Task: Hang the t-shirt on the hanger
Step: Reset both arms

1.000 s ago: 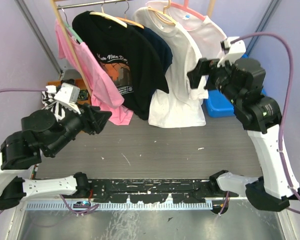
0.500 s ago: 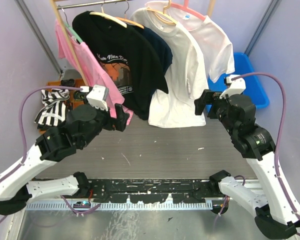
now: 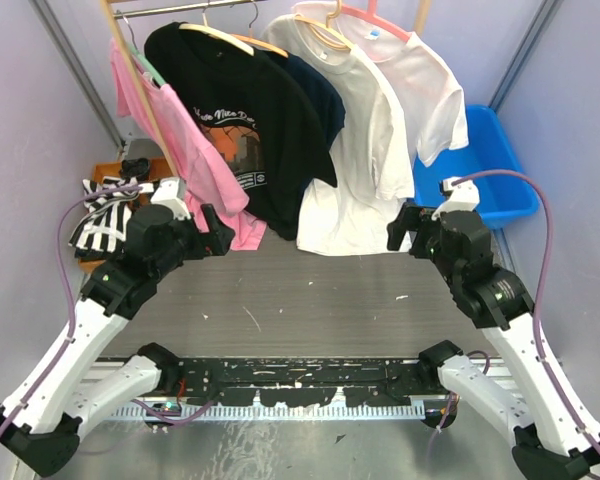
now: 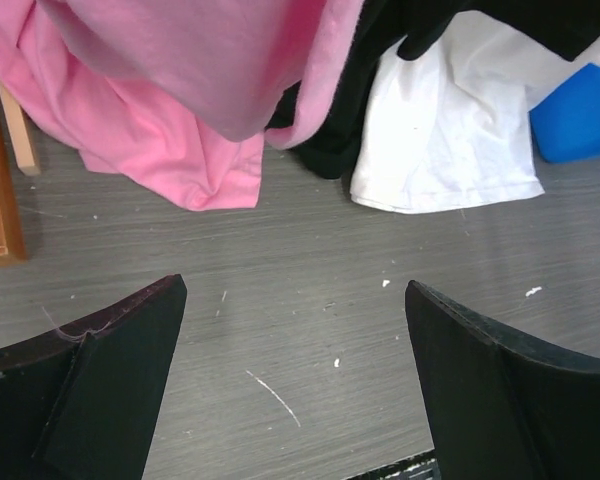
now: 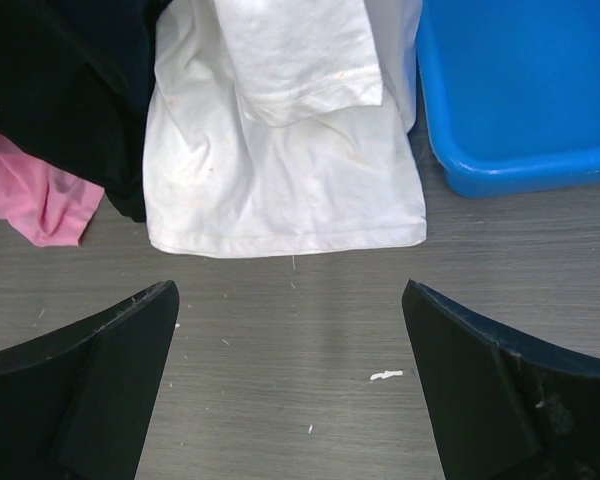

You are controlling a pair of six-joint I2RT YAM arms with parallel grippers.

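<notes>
Left gripper (image 4: 293, 290): fingers spread wide with nothing between them, held above the grey table (image 3: 310, 290) and touching nothing. Just beyond it the pink shirt (image 4: 180, 150) hangs, its lower edge bunched on the tabletop.

Right gripper (image 5: 290, 290): jaws equally wide and holding nothing, facing the hem of the t-shirt (image 5: 280, 170), with a strip of bare table between fingertips and cloth.

The t-shirt hangs on the hanger (image 3: 320, 33) at the rail, collar at the top; one short sleeve drapes over its front and its hem reaches down to the tabletop. To its left a black shirt (image 3: 250, 120) overlaps it. Behind it, to the right, hangs a second white shirt (image 3: 430, 90).

Open room: the table between the two arms and the hanging row is bare apart from small white specks. The hems mark its far limit and purple walls close both sides.

Containers: a blue bin (image 5: 520, 90) stands just right of the t-shirt's hem, its near wall close to the cloth, and only its blue floor shows. At far left a striped cloth (image 3: 100, 210) lies by an orange tray (image 3: 110, 170); whether it lies inside cannot be told.
</notes>
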